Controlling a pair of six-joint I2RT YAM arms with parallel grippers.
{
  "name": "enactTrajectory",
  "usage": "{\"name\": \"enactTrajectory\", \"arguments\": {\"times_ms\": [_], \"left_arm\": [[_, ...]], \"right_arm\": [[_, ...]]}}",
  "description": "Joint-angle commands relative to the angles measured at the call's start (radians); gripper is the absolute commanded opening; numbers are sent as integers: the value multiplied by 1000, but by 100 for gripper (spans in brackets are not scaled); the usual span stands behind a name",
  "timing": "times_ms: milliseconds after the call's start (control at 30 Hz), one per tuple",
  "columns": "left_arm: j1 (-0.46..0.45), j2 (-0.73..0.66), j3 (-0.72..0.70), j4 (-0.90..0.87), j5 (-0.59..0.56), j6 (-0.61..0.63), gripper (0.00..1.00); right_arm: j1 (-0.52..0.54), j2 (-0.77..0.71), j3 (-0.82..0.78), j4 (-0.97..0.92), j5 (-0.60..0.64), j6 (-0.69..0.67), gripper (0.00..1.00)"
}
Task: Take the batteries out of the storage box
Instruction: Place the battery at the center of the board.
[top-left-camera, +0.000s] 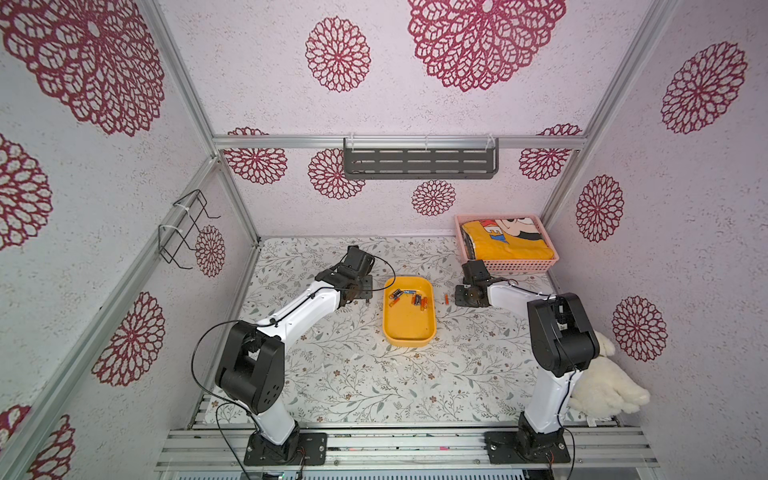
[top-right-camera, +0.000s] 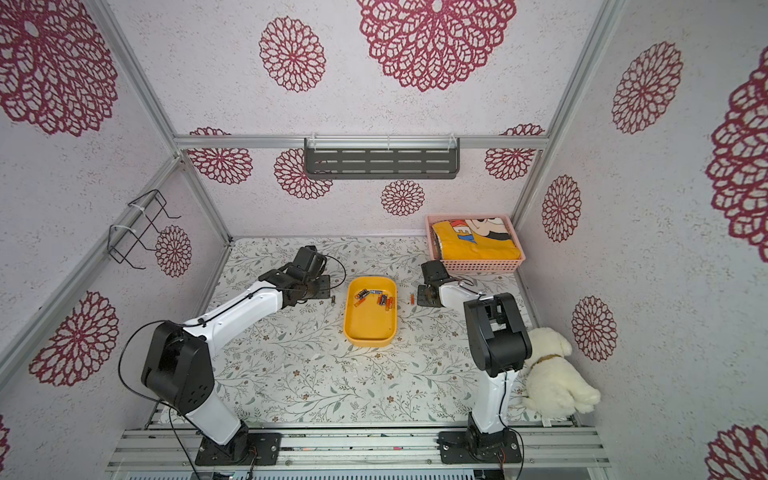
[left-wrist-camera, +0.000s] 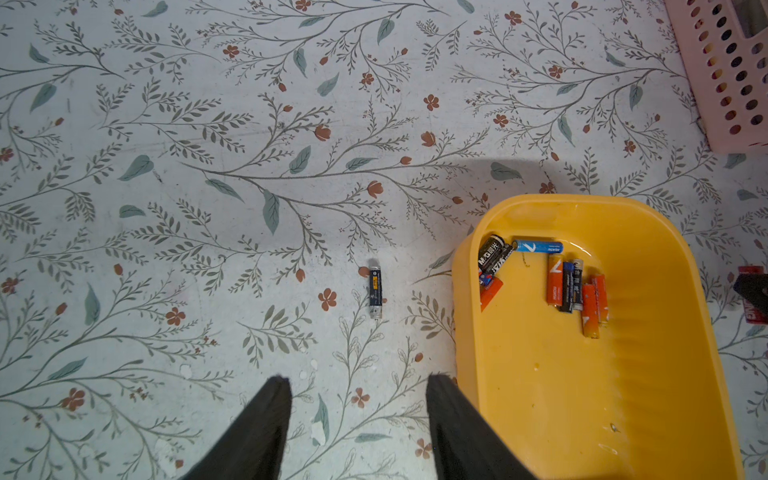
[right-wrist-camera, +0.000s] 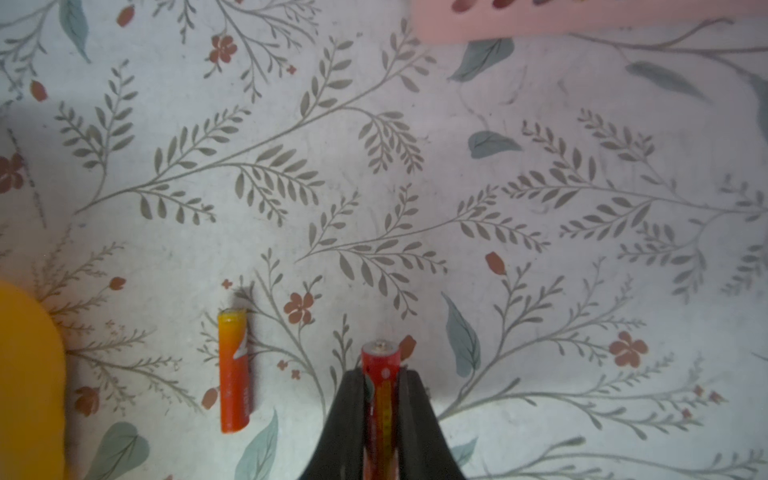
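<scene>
The right gripper clamps a red battery low over the table right of the storage box, likely to lay it beside the orange battery; the left gripper hangs parted, empty, left of the box; remaining batteries lie at its far end.

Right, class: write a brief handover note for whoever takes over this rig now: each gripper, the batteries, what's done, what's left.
Left gripper: open, empty, above the table beside the storage box.
Right gripper: shut on a red battery, outside the box.
Done: a dark battery and an orange battery lie on the table.
Left: about nine batteries lie at one end of the box; set the red one down, then go on emptying.
</scene>
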Motion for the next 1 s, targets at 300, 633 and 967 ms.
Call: {"name": "enactTrajectory", "arguments": {"times_ms": [300, 633, 967], "left_arm": [[-7, -16, -8, 33, -10, 14, 57], [-7, -3, 2, 32, -2, 19, 57], [-8, 8, 20, 24, -3, 23, 57]], "right_arm": [[-9, 17, -1, 36, 8, -19, 2], [-9, 43, -2, 52, -15, -30, 2], [-6, 90, 31, 76, -48, -58, 5]]}}
